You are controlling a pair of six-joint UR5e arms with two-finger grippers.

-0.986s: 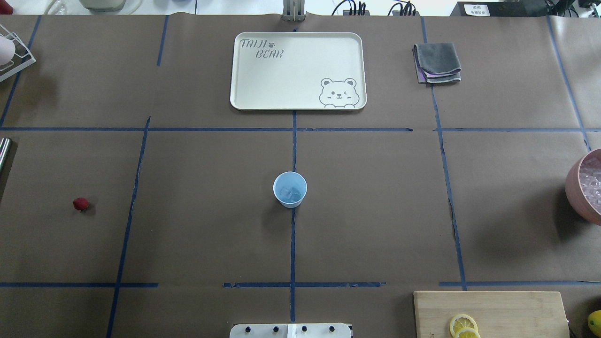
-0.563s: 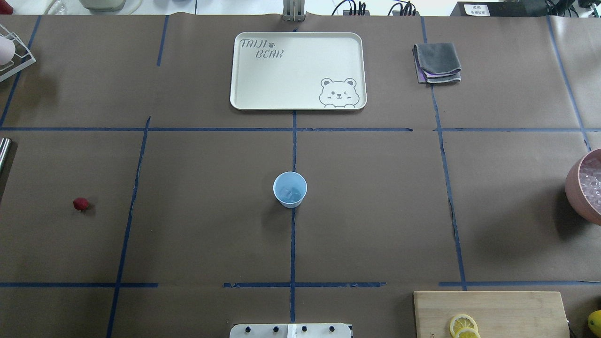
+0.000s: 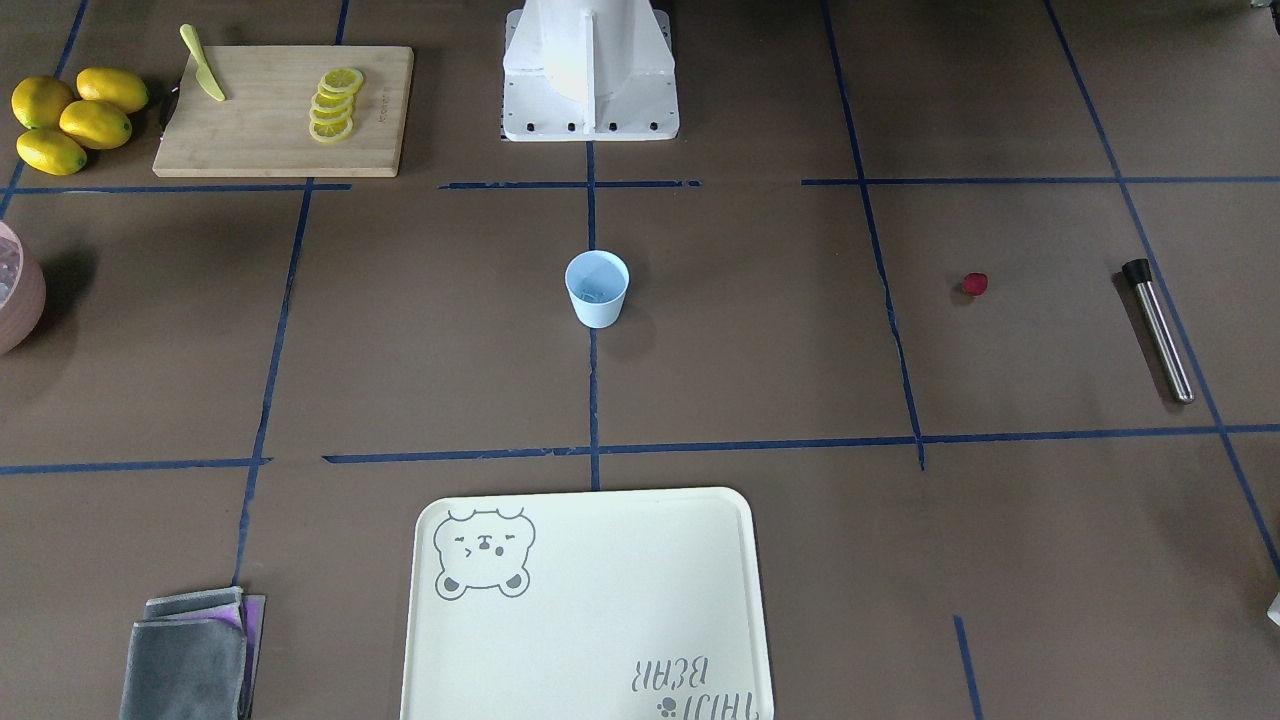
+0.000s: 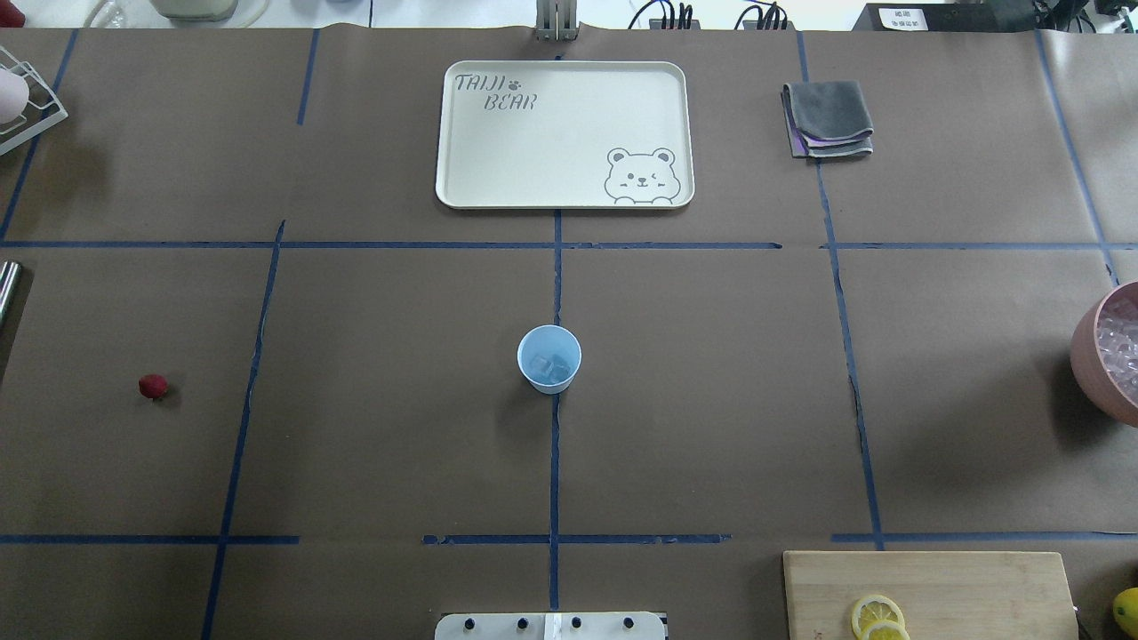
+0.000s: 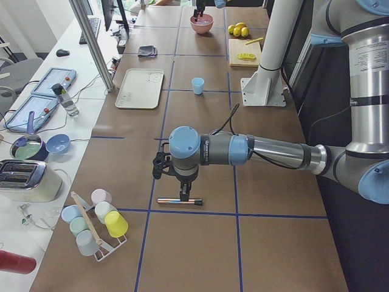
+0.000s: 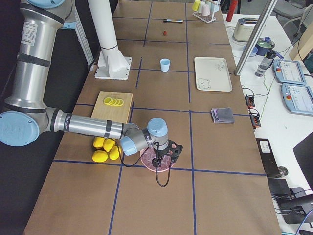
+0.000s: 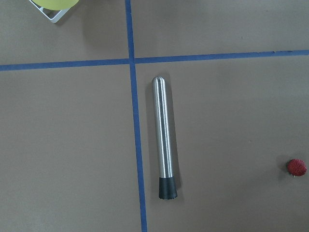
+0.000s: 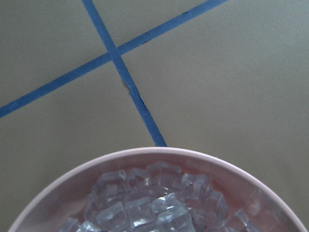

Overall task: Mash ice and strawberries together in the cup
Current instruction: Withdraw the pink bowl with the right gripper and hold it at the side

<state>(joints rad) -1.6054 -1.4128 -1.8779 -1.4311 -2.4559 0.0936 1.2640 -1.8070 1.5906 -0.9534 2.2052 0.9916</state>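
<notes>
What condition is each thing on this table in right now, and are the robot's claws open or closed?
cup: upright, ice inside, no berry.
ice: few chunks in cup, many in pink bowl.
strawberry: whole, on the table, outside the cup.
muddler: lying flat, ungripped.
lemon slices: cut, overlapping on board.
cloth: folded.
left gripper: over muddler, opening unclear.
right gripper: over pink bowl, opening unclear.

Brown-papered table (image 4: 711,400) with cup (image 3: 597,308), strawberry (image 4: 153,386), tray (image 4: 551,142), cloth (image 4: 827,116), cutting board (image 4: 933,587), pink bowl (image 4: 1083,347), steel rod (image 3: 1160,330), lemons (image 3: 95,122)
</notes>
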